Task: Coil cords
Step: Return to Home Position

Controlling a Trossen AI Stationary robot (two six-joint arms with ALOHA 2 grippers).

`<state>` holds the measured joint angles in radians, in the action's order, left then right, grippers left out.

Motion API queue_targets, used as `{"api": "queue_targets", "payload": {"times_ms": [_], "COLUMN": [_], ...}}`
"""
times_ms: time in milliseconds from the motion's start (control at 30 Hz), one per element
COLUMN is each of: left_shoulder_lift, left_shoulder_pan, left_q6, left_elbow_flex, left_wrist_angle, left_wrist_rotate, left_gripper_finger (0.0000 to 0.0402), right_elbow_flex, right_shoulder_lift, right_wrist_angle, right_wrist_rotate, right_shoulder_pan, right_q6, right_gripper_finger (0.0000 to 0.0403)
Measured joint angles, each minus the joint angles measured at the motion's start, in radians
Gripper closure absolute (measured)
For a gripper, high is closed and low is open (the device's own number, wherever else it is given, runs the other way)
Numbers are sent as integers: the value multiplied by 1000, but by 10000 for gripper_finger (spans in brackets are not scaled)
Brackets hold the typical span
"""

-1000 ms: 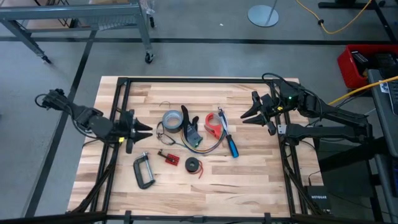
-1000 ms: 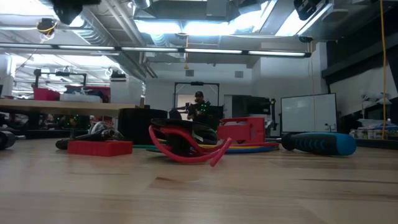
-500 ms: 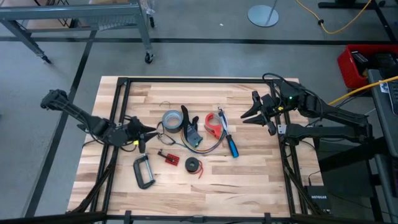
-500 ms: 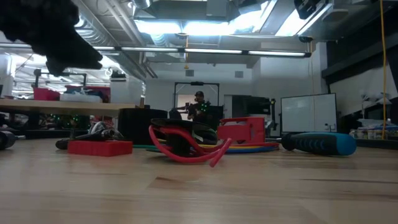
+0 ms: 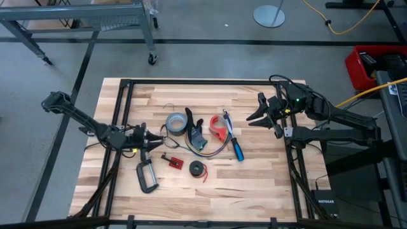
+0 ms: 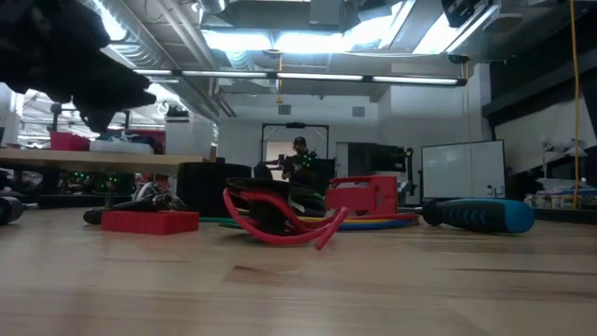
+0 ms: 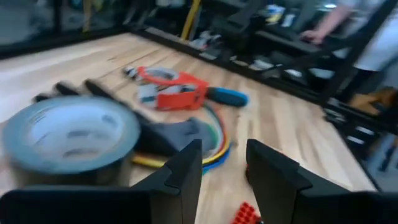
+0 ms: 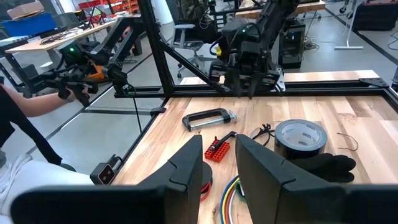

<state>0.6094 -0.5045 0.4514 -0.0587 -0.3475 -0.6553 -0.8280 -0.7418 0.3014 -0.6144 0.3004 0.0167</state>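
If seeking cords, count two mid-table: multicoloured cord [image 5: 215, 150] partly under one black glove [image 5: 194, 130], red cord [image 5: 199, 169] spooled nearer. Note one tape roll [image 5: 175, 121] just right of left gripper [image 5: 152, 137]; find right gripper [image 5: 256, 112] far right, fingers apart on both.

Grey concrete floor [image 5: 203, 60] all round the wooden table [image 5: 254, 184], with a wheeled metal rack [image 5: 76, 13] at its far side and a yellow cable [image 5: 348, 32] trailing across. Overhead, ceiling lights [image 6: 280, 41] glare. There's a whiteboard [image 6: 461, 171] to the right and a person [image 6: 298, 157] at the back.
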Motion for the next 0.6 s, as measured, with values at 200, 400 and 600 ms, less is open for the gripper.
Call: {"api": "queue_targets", "payload": {"times_ms": [200,400,600], "left_shoulder_lift": [-1,-1,0], "left_shoulder_pan": [1,1,48], "left_q6": [-225,-392,-509], "left_elbow_flex": [49,49,49], "left_wrist_angle": [-189,-223,-247], "left_wrist_rotate": [72,76,76], "left_gripper_finger": [284,284,284], "right_elbow_flex": [0,0,0], "right_shoulder_lift": [-3,-10,-39], "right_wrist_angle": [-1,29,0], "right_wrist_rotate": [1,21,25], "right_shoulder_pan": [0,1,0], "right_q6": [16,37,26], "right_gripper_finger": [303,304,303]}}
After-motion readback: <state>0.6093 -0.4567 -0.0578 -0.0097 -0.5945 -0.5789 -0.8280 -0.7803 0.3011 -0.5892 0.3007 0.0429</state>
